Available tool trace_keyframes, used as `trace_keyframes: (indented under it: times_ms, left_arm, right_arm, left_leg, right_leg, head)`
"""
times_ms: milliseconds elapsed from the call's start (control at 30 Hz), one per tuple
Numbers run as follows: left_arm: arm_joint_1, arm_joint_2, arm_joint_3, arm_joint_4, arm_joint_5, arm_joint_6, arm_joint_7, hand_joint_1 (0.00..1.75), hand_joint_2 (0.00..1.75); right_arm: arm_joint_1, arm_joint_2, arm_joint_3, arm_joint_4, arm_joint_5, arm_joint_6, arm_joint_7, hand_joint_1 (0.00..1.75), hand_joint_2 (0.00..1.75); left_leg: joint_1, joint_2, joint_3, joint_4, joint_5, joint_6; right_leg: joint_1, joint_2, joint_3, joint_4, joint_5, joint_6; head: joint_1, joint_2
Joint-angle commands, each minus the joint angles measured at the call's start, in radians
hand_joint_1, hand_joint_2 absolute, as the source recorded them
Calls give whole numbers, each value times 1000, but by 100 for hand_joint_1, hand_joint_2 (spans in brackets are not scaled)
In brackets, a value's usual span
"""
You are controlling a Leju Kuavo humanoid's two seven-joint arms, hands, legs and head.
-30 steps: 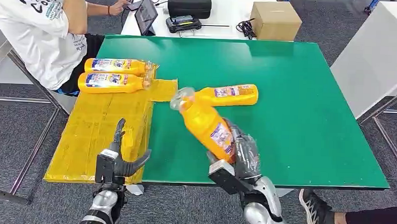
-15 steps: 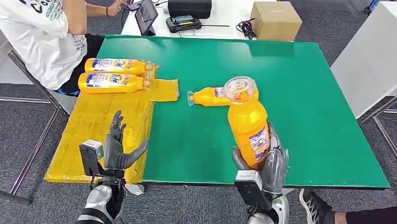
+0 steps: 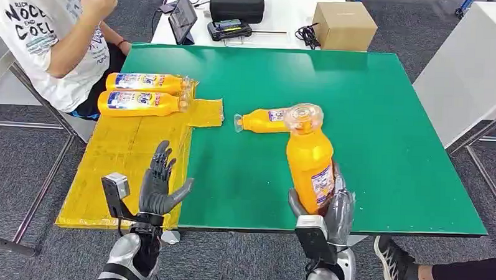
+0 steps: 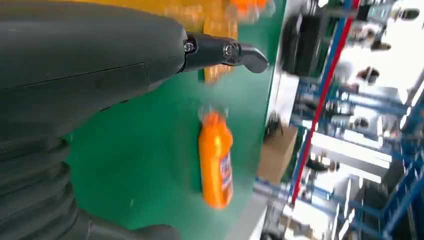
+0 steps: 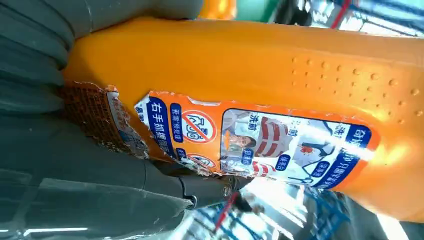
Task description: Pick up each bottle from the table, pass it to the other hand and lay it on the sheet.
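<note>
Orange bottle [image 3: 310,161], torn label, clear cap, upright in right robot hand [image 3: 330,208]; left robot hand [image 3: 157,186] spread.

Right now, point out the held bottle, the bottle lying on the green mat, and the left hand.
held bottle [image 3: 309,159], head view, on its orange body above the label.
lying bottle [image 3: 262,121], head view, on its orange body.
left hand [image 3: 157,188], head view, on the palm.

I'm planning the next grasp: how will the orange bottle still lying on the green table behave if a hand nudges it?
The lying bottle looks rounded along its body, so a sideways nudge would probably roll it across the smooth green table. Its plastic looks stiff; the same kind of bottle keeps its shape in the right hand. The glossy surface may be slippery.
</note>
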State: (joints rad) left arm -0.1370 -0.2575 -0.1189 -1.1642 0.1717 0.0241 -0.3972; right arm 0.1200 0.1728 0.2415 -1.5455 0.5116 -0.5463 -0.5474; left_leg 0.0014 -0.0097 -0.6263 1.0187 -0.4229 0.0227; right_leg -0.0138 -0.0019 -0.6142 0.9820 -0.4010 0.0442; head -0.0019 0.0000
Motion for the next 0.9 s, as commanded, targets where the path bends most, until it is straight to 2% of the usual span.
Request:
trace_keyframes:
  times_ms: [33,167,367,400,500,600,800,833,867,900]
  left_arm:
    - [19,58,-144,5,65,-54,58,0,175]
    - [10,66,-162,9,84,-78,56,0,175]
    - [16,72,-172,-2,79,-82,56,0,175]
    - [16,70,-173,-3,79,-81,56,0,175]
    - [23,68,-176,-10,85,-88,70,0,175]
    - [16,60,-193,18,77,-92,80,0,175]
    - [10,64,-205,32,106,-130,99,0,175]
    - [10,66,-205,31,117,-141,106,0,175]
    - [11,70,-207,31,121,-147,107,0,175]
    - [11,70,-206,33,133,-158,113,0,175]
  right_arm:
    - [-73,16,113,332,74,-51,-18,175,175]
    - [-113,25,197,431,96,-90,-9,175,175]
    - [-126,34,211,459,55,-84,-19,175,175]
    - [-128,37,211,458,55,-84,-18,175,175]
    - [-138,40,222,465,53,-74,-14,175,175]
    - [-173,58,266,511,87,-67,6,175,175]
    - [-204,78,284,575,80,-73,2,175,175]
    - [-206,78,284,578,72,-70,-2,175,175]
    - [-210,78,280,576,64,-65,-4,175,175]
    - [-212,77,280,575,62,-62,-5,175,175]
  left_leg:
    - [1,4,9,-3,-3,-2]
    - [1,5,7,-2,-2,-2]
    - [1,3,5,-2,-1,-1]
    - [1,4,9,-2,-3,-2]
    - [1,2,4,-2,-1,-1]
    - [1,4,8,-1,-3,-2]
    - [0,2,5,-2,-1,-1]
    - [1,3,8,-2,-2,-2]
    - [1,2,4,-2,-1,-1]
    - [1,2,7,-2,-2,-2]
  right_leg:
    - [2,3,8,-3,-2,-3]
    - [1,4,6,-2,0,-2]
    - [1,2,4,-1,-1,-2]
    - [1,3,8,-2,-2,-2]
    - [1,2,4,-1,-1,-1]
    - [1,3,7,-1,-2,-2]
    - [1,2,4,-1,-1,-2]
    - [1,2,7,-2,-2,-2]
    - [1,1,3,-1,-1,-1]
    - [1,2,6,-2,-1,-2]
  head:
    - [0,0]
    - [0,0]
    - [0,0]
    - [0,0]
    - [0,0]
    - [0,0]
    - [0,0]
    - [0,0]
    - [0,0]
    - [0,0]
